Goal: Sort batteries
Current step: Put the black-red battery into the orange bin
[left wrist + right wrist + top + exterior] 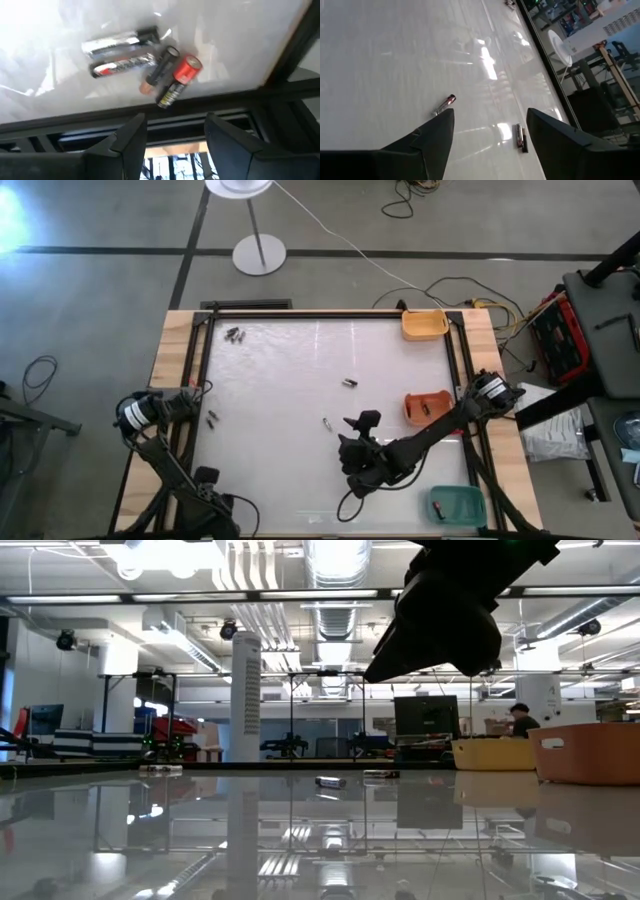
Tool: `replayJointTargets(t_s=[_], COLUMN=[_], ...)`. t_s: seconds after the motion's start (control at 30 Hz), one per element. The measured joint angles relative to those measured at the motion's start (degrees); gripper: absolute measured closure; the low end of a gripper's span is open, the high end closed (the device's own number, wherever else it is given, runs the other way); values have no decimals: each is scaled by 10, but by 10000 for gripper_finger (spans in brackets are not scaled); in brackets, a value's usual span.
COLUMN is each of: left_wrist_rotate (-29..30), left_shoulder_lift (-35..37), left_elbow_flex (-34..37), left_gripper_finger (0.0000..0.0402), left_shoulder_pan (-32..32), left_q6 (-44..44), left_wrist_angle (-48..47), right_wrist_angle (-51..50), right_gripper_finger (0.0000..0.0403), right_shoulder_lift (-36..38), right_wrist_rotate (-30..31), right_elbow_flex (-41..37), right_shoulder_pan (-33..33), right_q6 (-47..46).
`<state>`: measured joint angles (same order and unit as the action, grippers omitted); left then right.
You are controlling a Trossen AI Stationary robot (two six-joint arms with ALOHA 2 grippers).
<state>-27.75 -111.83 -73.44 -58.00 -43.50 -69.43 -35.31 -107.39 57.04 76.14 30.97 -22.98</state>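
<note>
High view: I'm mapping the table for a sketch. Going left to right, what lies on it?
Battery cluster → single battery → right hand → orange tray.

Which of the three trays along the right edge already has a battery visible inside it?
The middle orange tray, beside the right arm: a small dark battery lies in it. The yellow-orange far tray shows none; the green tray's contents are unclear.

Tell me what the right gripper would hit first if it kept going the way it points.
Probably the bare white table. The right gripper has open fingers; three batteries lie near its line, one by one finger and two by the other. Depth is unclear.
</note>
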Motion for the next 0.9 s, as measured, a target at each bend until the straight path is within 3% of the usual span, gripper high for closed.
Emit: replayJointTargets(t_s=[0.33, 0.9], left_wrist_rotate=[-12, -38], left_shoulder_lift=[0, 0], left_elbow_flex=[38, 25], left_gripper_finger=[247, 249], left_shoulder_pan=[0, -10], left_q6=[5, -53], left_wrist_angle=[61, 103], right_wrist_angle=[0, 0], right_gripper_finger=[164, 159], right_shoulder_lift=[0, 0], right_wrist_rotate=[0, 0], right_elbow_flex=[-2, -3], right_shoulder_pan=[-2, -5], right_q6=[-10, -15])
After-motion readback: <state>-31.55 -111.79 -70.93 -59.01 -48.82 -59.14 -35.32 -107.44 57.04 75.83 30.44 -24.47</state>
